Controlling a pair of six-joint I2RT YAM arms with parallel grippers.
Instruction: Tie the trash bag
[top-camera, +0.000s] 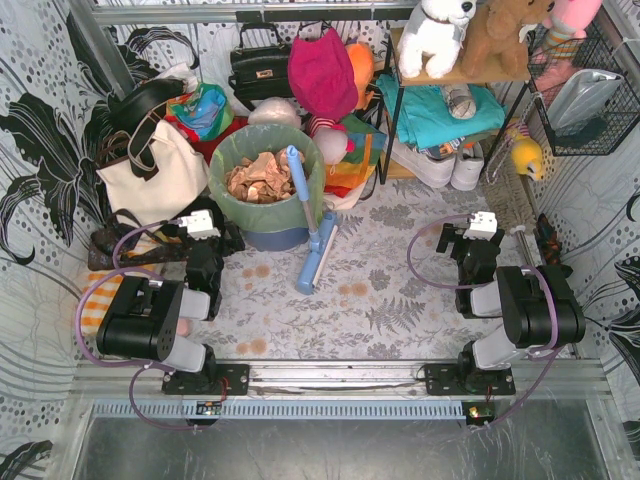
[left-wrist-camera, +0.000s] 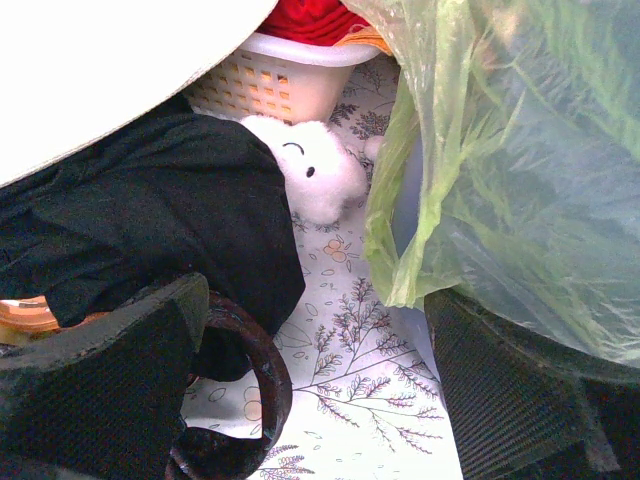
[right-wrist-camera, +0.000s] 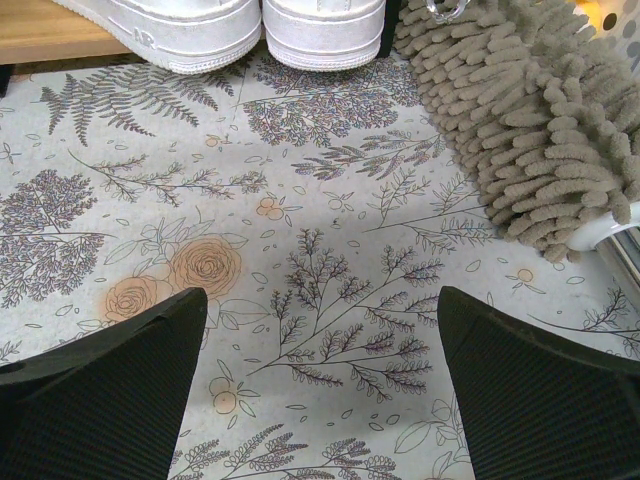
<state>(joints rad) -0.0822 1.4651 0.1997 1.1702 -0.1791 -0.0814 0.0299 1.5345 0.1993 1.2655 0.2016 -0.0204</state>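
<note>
The trash bag (top-camera: 232, 150), thin light-green plastic, lines a blue-grey bin (top-camera: 275, 238) at the back left and stands open at the top, with crumpled brown paper (top-camera: 258, 178) inside. My left gripper (top-camera: 205, 240) sits just left of the bin, low by the table. In the left wrist view it (left-wrist-camera: 315, 335) is open with floral cloth and a brown ring strap between the fingers (left-wrist-camera: 110, 390), and the bag's side (left-wrist-camera: 520, 170) hangs just above the right finger. My right gripper (top-camera: 480, 245) is far to the right. It (right-wrist-camera: 320, 330) is open over bare floral cloth.
A blue long-handled brush (top-camera: 315, 250) leans on the bin's right side. A cream tote bag (top-camera: 150, 175), black cloth (left-wrist-camera: 170, 210), a brown ring strap (left-wrist-camera: 262, 385) and a white plush (left-wrist-camera: 310, 170) crowd the left gripper. White shoes (right-wrist-camera: 250, 25) and a shaggy grey mop head (right-wrist-camera: 540, 120) lie ahead of the right gripper.
</note>
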